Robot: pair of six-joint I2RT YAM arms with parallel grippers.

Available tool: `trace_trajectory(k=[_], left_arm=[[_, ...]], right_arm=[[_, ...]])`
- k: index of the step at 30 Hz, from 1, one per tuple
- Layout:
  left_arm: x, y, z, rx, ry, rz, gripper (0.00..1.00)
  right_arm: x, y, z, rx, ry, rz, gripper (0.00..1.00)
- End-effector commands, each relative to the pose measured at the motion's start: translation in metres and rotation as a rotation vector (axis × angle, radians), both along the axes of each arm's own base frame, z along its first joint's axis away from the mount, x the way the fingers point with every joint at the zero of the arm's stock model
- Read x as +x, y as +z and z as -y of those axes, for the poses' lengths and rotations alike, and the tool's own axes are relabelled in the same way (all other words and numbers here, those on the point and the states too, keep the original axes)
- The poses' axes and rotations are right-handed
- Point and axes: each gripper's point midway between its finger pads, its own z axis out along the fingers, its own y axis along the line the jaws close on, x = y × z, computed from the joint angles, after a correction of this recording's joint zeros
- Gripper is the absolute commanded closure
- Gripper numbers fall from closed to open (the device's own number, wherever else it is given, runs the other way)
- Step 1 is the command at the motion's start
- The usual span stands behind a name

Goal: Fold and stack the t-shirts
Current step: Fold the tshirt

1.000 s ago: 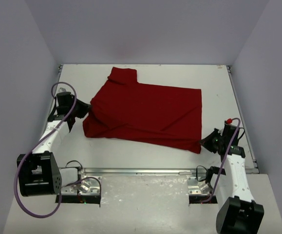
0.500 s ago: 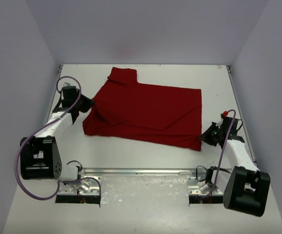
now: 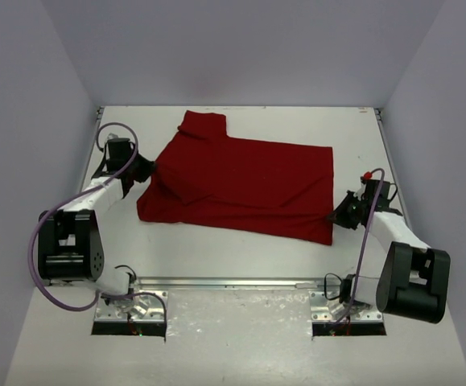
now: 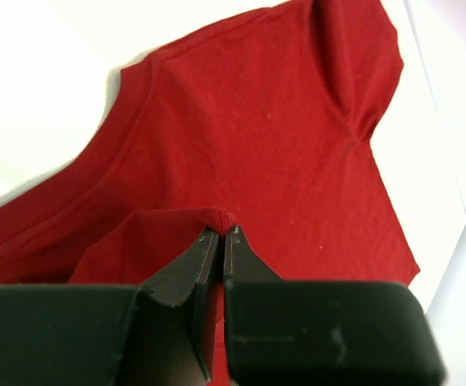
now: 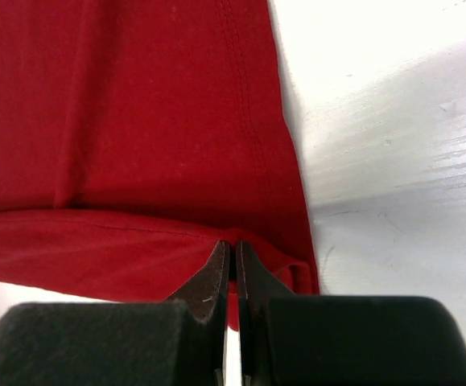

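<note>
The dark red t-shirt (image 3: 241,181) lies spread on the white table, partly folded, one sleeve pointing to the back. My left gripper (image 3: 147,171) is shut on a pinch of its left edge; the wrist view shows the cloth (image 4: 216,219) held between the jaws. My right gripper (image 3: 335,218) is shut on the shirt's near right corner, and cloth (image 5: 136,121) shows pinched at its tips (image 5: 233,248). The neck tag is hidden.
The white table (image 3: 353,145) has grey walls at the back and both sides. A metal rail (image 3: 233,283) runs along the near edge between the two arm bases.
Both arms have folded back and their grippers have moved away from the camera, carrying the shirt's near edge a little toward the back. The near right corner has shifted.
</note>
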Motion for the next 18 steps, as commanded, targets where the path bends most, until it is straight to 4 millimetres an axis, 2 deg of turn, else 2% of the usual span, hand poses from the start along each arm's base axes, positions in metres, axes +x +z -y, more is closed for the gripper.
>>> trace_trajectory(k=[1, 8, 9, 12, 18], left_arm=[[0.019, 0.017, 0.002, 0.006, 0.007, 0.07, 1.0], [0.023, 0.012, 0.005, 0.006, 0.002, 0.054, 1.0], [0.03, 0.018, 0.005, 0.008, 0.0, 0.091, 1.0], [0.033, 0.018, 0.005, 0.008, 0.002, 0.092, 1.0], [0.04, 0.009, 0.003, 0.012, 0.02, 0.074, 1.0]], right_arm=[[0.021, 0.012, 0.005, -0.038, 0.012, 0.064, 0.98], [0.029, 0.008, 0.008, -0.055, 0.013, 0.044, 0.96], [0.03, 0.008, 0.008, -0.056, 0.013, 0.043, 0.96], [0.035, 0.006, 0.01, -0.057, 0.01, 0.034, 0.97], [0.045, -0.001, 0.013, -0.064, 0.011, 0.005, 0.98]])
